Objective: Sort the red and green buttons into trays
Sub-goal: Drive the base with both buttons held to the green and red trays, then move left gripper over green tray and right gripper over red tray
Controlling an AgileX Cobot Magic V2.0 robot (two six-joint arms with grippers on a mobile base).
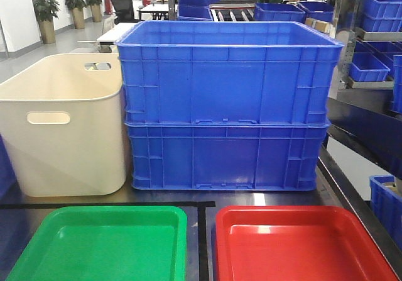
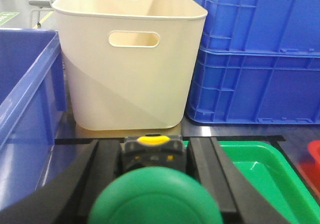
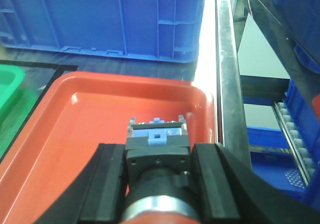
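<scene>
A green button (image 2: 155,196), glossy cap toward the camera and dark body with a yellow tab behind it, sits between the black fingers of my left gripper (image 2: 152,151), which is shut on it. The green tray (image 2: 260,174) lies just right of that gripper and shows bare in the front view (image 1: 107,215). My right gripper (image 3: 158,156) is shut on a red button (image 3: 160,219) with a grey body and blue clip, held over the red tray (image 3: 100,114). The red tray (image 1: 301,213) shows nothing in it. Neither gripper appears in the front view.
Two stacked blue crates (image 1: 226,105) and a cream tub (image 1: 63,124) stand right behind the trays. Another blue crate (image 2: 25,98) is at the left gripper's left. A black tape line (image 1: 202,243) runs between the trays. The table's metal edge (image 3: 227,83) borders the red tray's right side.
</scene>
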